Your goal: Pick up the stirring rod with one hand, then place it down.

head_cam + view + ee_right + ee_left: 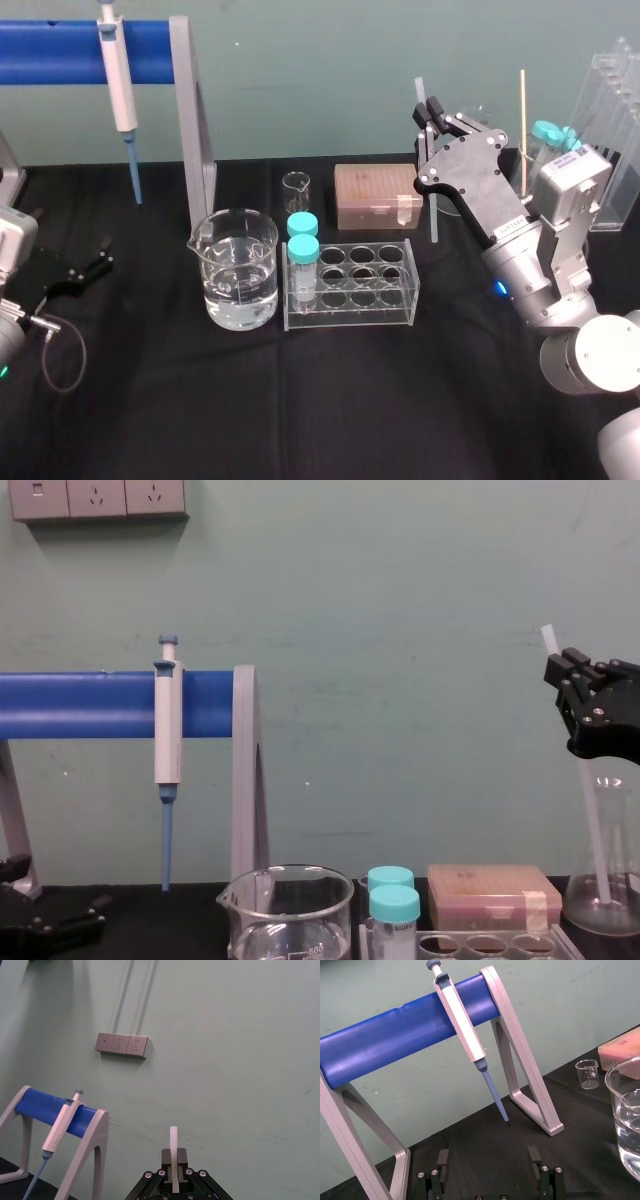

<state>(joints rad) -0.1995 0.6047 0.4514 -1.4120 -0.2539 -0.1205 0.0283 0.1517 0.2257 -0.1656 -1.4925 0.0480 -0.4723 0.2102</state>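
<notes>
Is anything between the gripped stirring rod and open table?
No. The right gripper holds the stirring rod, lower end outside the conical flask, hanging in front of it. Left gripper lies parked at left.

- Left arm (12, 238): grey wrist, parked low at the left edge of the counter (300, 400).
- Left hand (103, 255): black, low over the counter and pointing forward. Its two fingers (442, 1157) are spread wide with nothing between them.
- Right arm (525, 270): grey links rising from the lower right, bent, reaching forward and up.
- Right hand (430, 112): black, raised well above the counter and tilted upward. Its fingers are pressed together on the stirring rod (173, 1137), which is held near upright.
</notes>
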